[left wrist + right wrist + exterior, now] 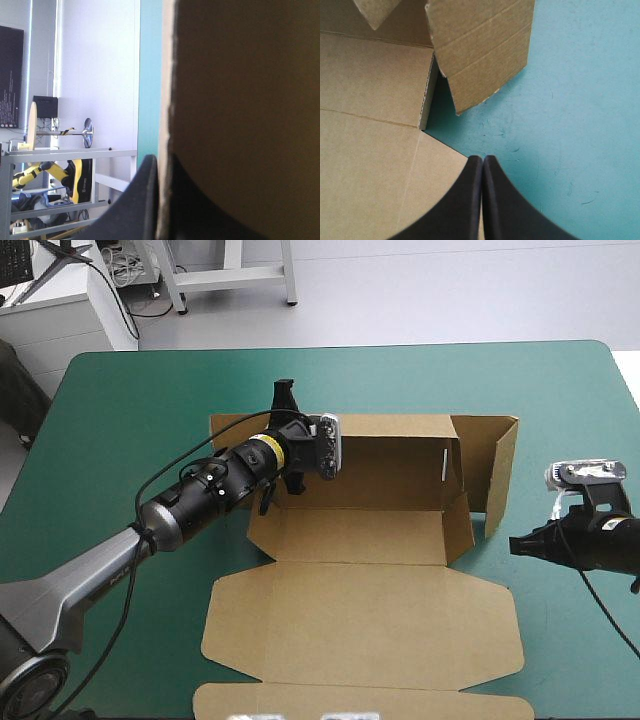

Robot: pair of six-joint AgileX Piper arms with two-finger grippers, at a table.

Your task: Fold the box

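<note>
The brown box (370, 610) lies mid-table, its back wall and right end flap (500, 470) raised and its lid flat toward the near edge. My left gripper (300, 465) is at the back wall's left end. In the left wrist view it (162, 160) is shut on the box (240, 100), with the board's edge between the black fingers. My right gripper (518, 543) hovers well above the cover, just right of the box. Its shut tips (483, 159) point at the box's (370, 75) right corner, below the hanging flap (480, 45), and hold nothing.
Teal-green cover (120, 420) lies bare left of the box, behind it, and around the right gripper (570, 125). The lid's front flap reaches the table's near edge (360, 702).
</note>
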